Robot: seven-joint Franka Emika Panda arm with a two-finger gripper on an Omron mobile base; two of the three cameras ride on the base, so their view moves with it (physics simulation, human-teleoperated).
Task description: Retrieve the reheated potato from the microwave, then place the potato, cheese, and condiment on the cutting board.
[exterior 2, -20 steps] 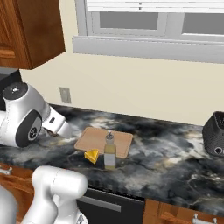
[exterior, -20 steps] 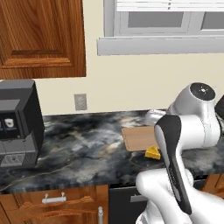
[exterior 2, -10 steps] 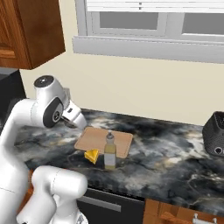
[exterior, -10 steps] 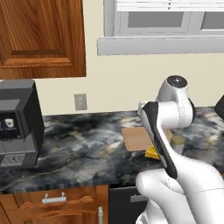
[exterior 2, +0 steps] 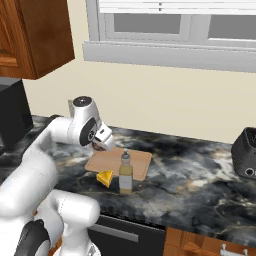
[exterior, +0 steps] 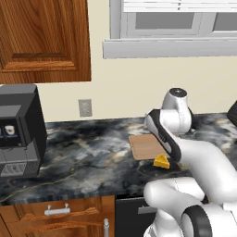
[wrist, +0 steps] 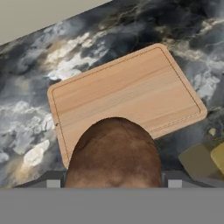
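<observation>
The glossy white robot arm (exterior: 203, 162) is built from thick rounded tubular links. A wide black band (exterior: 164, 139) runs lengthwise along one link, and dark grey rings (exterior: 196, 224) mark the joints. A round grey cap (exterior 2: 82, 101) tops one joint housing; another round face (exterior 2: 91, 137) is dark-rimmed.

potato (wrist: 113, 153) above cutting board (wrist: 127, 94) | cheese (exterior 2: 105, 178) left of condiment (exterior 2: 125, 172)
</observation>
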